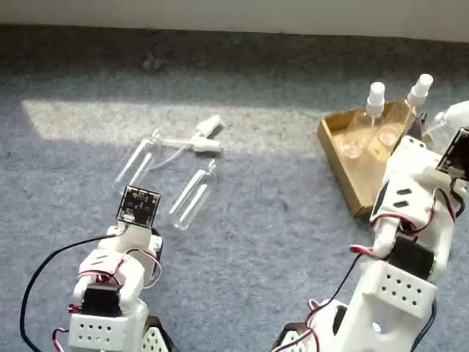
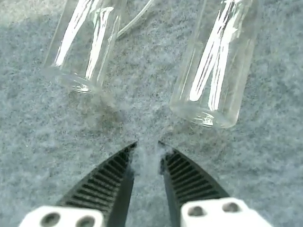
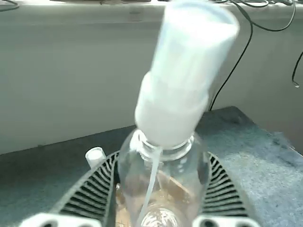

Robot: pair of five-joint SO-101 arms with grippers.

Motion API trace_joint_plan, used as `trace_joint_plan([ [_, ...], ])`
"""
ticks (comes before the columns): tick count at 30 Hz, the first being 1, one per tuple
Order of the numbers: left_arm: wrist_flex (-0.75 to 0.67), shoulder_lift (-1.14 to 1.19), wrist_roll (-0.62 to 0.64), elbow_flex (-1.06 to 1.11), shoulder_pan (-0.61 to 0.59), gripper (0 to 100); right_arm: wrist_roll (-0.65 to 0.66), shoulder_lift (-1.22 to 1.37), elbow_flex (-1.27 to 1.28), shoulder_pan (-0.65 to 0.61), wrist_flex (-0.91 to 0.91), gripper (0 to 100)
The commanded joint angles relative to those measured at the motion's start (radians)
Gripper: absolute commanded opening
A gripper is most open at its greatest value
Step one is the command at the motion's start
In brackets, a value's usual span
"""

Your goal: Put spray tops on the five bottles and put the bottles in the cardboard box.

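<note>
**Slick, light bottles: one pinched beside the box, two lying uncapped**

Nearest, the left gripper [image 2: 147,147] is hanging low over the grey carpet [image 1: 278,220] with its fingers almost pressed together, a thin slit between them and nothing held. Just ahead, the nearer lying bottle [image 2: 215,66] and the farther lying bottle [image 2: 85,42] are resting on their sides, bases toward it. Beyond them two loose spray tops [image 1: 207,136] are lying with thin dip tubes trailing.

The right gripper [image 3: 161,161] is pinching the held bottle [image 3: 161,198] at its shoulder, and its spray top [image 3: 182,85] is sitting crooked on the neck, probably not seated. Behind it, the cardboard box [image 1: 338,150] is holding two capped bottles [image 1: 365,125] upright.

These bottles are looking empty, light, rigid and smooth, so they are likely rolling or slipping easily. Gripping across the body's middle seems safest.
</note>
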Motion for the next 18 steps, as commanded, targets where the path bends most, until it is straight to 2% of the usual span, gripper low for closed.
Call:
trace_joint_plan([
  [1, -0.003, -0.012, 0.009, -0.002, -0.001, 3, -0.015, 0.085, 0.027, 0.041, -0.182, 11.1],
  [6, -0.003, -0.012, 0.009, -0.002, -0.001, 3, -0.012, 0.231, 0.104, 0.041, -0.380, 11.1],
  [18, -0.003, -0.012, 0.009, -0.001, -0.001, 3, -0.008, 0.671, 0.108, 0.070, -0.763, 11.1],
])
